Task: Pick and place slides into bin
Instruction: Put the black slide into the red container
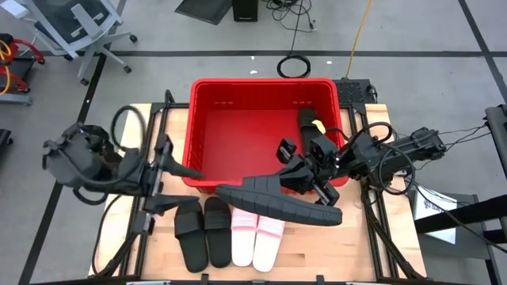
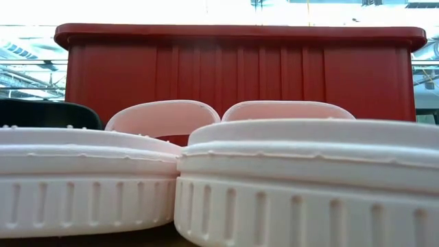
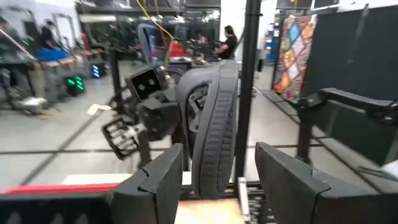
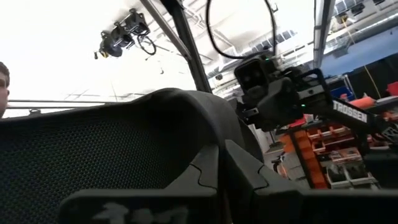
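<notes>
Right gripper (image 1: 310,176), over the bin's front edge, clamped on a black slide (image 1: 277,203) held up off the table, sole side on, lying across above the toes of the pink pair; in the right wrist view the textured footbed (image 4: 93,155) fills the lower left with both dark fingers shut on the slide. Left gripper (image 1: 184,170) near the bin's front left corner, fingers (image 3: 155,180) spread apart and holding nothing, pointed toward the raised slide (image 3: 211,130). Red bin (image 1: 207,119) at the far middle of the table, floor bare apart from a dark shape with a yellow tag at its right wall (possibly one slide already in, hard to tell). Still on the table in front of the bin: two black slides (image 1: 202,229) side by side, two pink slides (image 1: 257,237) beside them, the pink pair (image 2: 288,178) looming close in the low view. Judged early: one slide lifted, at least four left to move.
</notes>
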